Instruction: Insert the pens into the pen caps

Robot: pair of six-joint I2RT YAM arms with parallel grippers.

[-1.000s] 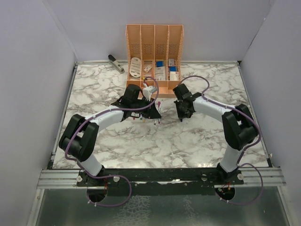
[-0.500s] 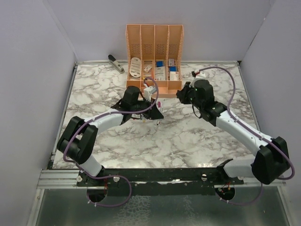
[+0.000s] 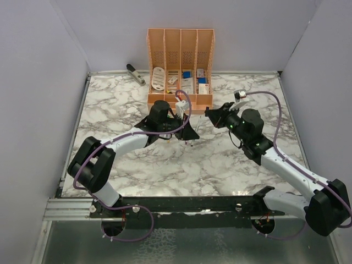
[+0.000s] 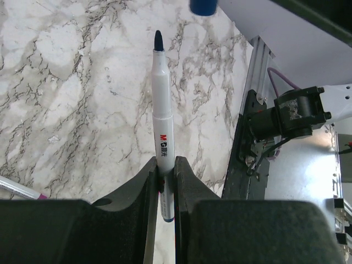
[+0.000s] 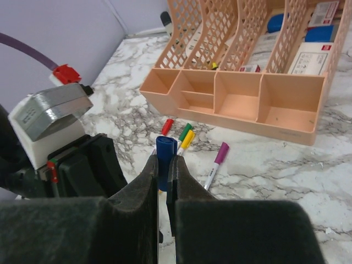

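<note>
My left gripper [image 4: 165,165] is shut on a white pen [image 4: 161,104] with a dark blue tip that points away from the fingers. My right gripper [image 5: 166,162] is shut on a blue pen cap [image 5: 164,147], which stands upright between its jaws. That cap [image 4: 203,5] shows at the top edge of the left wrist view, beyond the pen's tip and a little right of it. In the top view the left gripper [image 3: 190,132] and the right gripper [image 3: 212,114] face each other in front of the organizer. Pens with red [image 5: 167,126], green [image 5: 185,132], yellow [image 5: 187,140] and purple [image 5: 215,165] caps lie on the marble.
A peach desk organizer [image 3: 180,66] with stationery stands at the back centre. A black-and-silver stapler [image 3: 135,73] lies to its left by the back wall. White walls close in the marble table [image 3: 110,104] on three sides.
The right arm has swung out to the right and stretched, and its gripper now points left with the blue cap. The left gripper has shifted slightly right with the pen.
</note>
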